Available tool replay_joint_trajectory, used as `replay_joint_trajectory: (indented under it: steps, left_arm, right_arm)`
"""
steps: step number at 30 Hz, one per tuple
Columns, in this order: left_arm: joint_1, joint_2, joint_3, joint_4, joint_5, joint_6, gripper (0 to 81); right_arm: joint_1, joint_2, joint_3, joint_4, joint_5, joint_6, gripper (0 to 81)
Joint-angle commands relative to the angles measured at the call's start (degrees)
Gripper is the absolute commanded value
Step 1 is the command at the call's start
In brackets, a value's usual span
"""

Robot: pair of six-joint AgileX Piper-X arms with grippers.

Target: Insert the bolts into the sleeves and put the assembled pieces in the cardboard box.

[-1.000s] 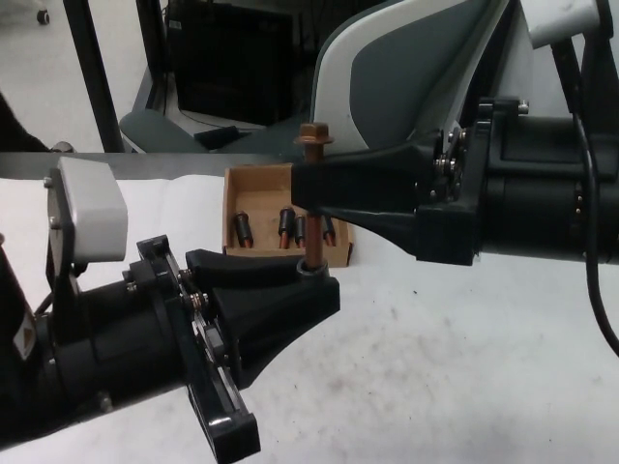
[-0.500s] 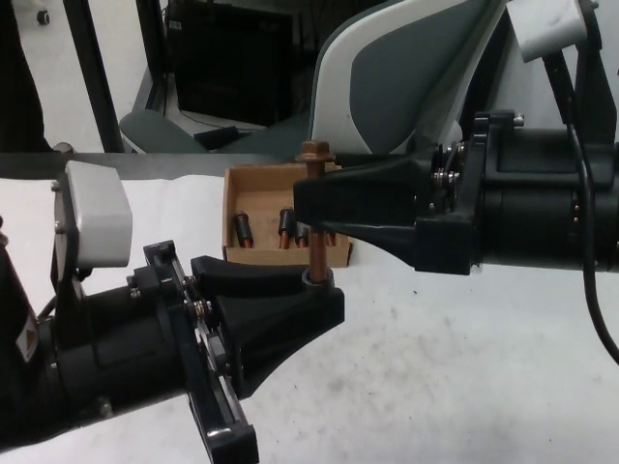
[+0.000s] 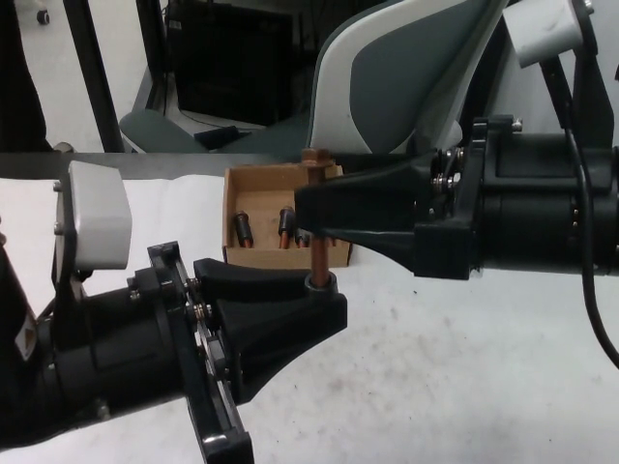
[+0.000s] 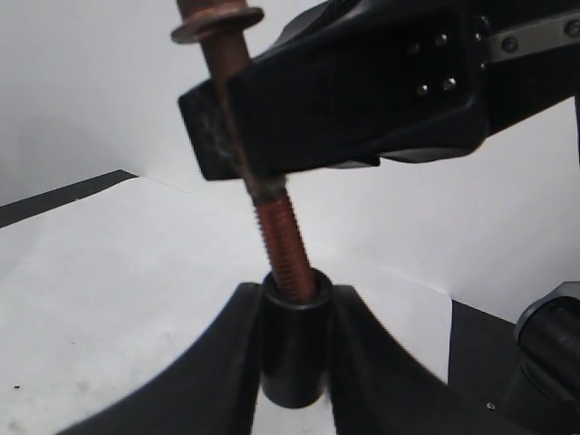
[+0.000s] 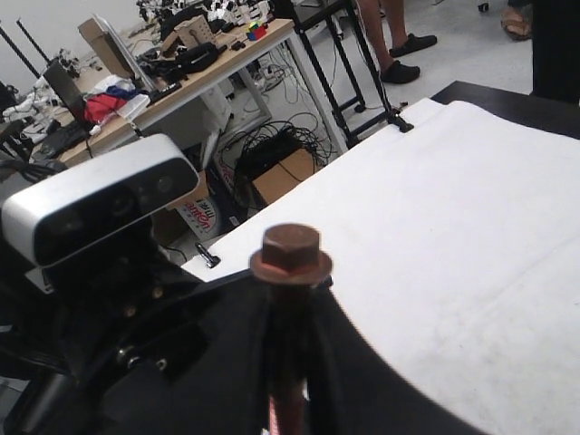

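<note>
Right gripper [image 3: 308,208] pinches the bolt [image 3: 316,256] upright, its tip just inside the sleeve [image 3: 319,283], which is clamped by the left gripper [image 3: 321,298]. Several assembled pieces [image 3: 244,229] lie in the cardboard box [image 3: 253,175] at 11 o'clock. This bolt looks only part-inserted, and boxing is still to do.

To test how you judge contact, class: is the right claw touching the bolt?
Touching. The left wrist view shows the right claw clamped on the bolt, gripping its shaft.

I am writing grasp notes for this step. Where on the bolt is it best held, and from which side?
Grip the bolt on its shank under the head, coming from the side, as the right gripper does. It stands upright, and its threaded end must stay free to enter the sleeve in the left gripper.
</note>
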State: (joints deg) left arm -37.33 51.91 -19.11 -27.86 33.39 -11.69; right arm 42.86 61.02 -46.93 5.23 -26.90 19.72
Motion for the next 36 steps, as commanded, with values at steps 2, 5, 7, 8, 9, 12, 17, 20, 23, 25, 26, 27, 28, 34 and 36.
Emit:
replay_joint_trajectory:
  steps: [2,5,7,8,9,12,17,20,23,25,26,27,28,34,36]
  left_arm:
    - [0.2,0.0,-0.8,-1.1,0.6,0.1,0.8]
    - [0.2,0.0,-0.8,-1.1,0.6,0.1,0.8]
    - [0.2,0.0,-0.8,-1.1,0.6,-0.2,0.8]
    - [0.2,0.0,-0.9,-1.1,0.6,-0.7,0.8]
    - [0.2,0.0,-1.1,-1.0,0.6,-1.2,0.8]
    - [0.2,0.0,-1.9,-0.9,0.6,-1.7,0.8]
    - [0.2,0.0,-3.9,1.9,0.6,-2.7,0.8]
    - [0.2,0.1,-5.4,6.5,0.6,-2.9,0.8]
    - [0.2,0.1,-5.6,7.2,0.7,-3.7,0.8]
    - [0.2,0.1,-5.6,7.2,0.8,-5.1,0.8]
    - [0.2,0.1,-5.6,7.3,0.9,-5.6,0.8]
    - [0.2,0.1,-5.7,7.5,0.9,-6.0,0.8]
    - [0.2,0.1,-5.8,7.6,1.0,-6.2,0.8]
    - [0.2,0.1,-6.0,7.5,1.0,-6.8,0.8]
    - [0.2,0.1,-6.0,7.5,1.0,-7.7,0.8]
  right_arm:
    - [0.1,-0.6,-0.2,0.6,-0.5,-0.8,0.2]
    - [0.1,-0.6,-0.2,1.4,-0.5,-0.8,0.2]
    - [0.1,-0.6,-0.2,1.9,-0.5,-0.8,0.2]
    - [0.1,-0.6,-0.2,2.3,-0.5,-0.8,0.2]
    - [0.1,-0.6,-0.2,2.8,-0.5,-0.9,0.2]
    - [0.1,-0.6,-0.2,4.2,-0.5,-2.5,0.2]
    - [0.1,-0.6,-0.2,6.1,-1.3,-3.6,0.2]
    - [0.1,-0.6,-0.2,7.3,-1.3,-4.8,0.2]
    - [0.1,-0.6,-0.2,7.6,-1.3,-5.1,0.2]
    - [0.1,-0.6,-0.2,7.6,-1.3,-5.1,0.2]
    - [0.1,-0.6,-0.2,7.6,-1.3,-5.1,0.2]
    - [0.1,-0.6,-0.2,7.6,-1.3,-5.1,0.2]
    - [0.1,-0.6,-0.2,7.6,-1.3,-5.4,0.2]
    - [0.1,-0.6,-0.2,7.8,-1.3,-6.3,0.2]
    - [0.1,-0.6,-0.2,7.8,-1.3,-6.9,0.2]
